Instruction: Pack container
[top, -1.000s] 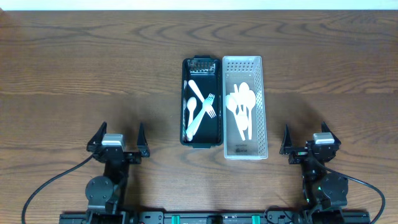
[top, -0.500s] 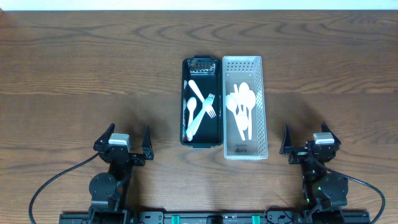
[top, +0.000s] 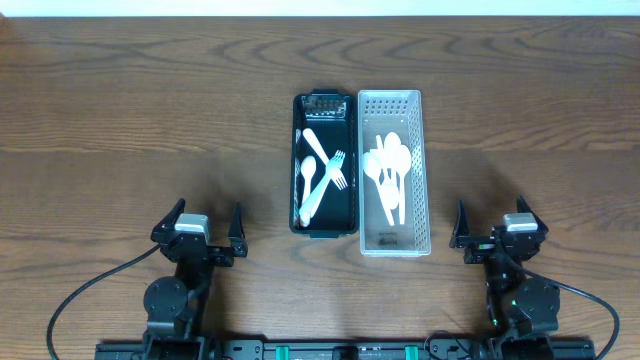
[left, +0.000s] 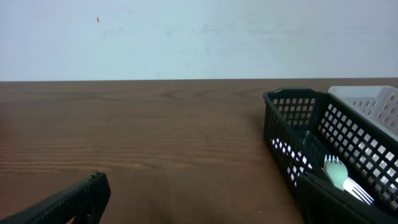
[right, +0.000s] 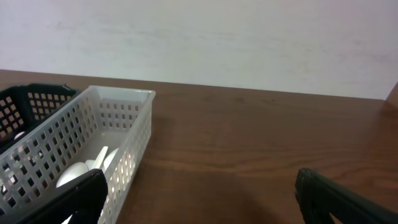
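A black mesh basket stands mid-table holding a white spoon and two white forks. Touching its right side is a white mesh basket with several white spoons. My left gripper hovers near the front edge, left of the baskets, open and empty. My right gripper sits front right, open and empty. The left wrist view shows the left gripper facing bare wood, with the black basket and forks to the right. In the right wrist view the right gripper has the white basket on its left.
The far end of the black basket is empty. Dark wooden table stretches wide on both sides, ending at a pale wall behind. Black cables trail from the arm bases at the front edge.
The left gripper has shifted slightly right and toward the front edge, turning a little toward the baskets. The right arm and the baskets have not moved.
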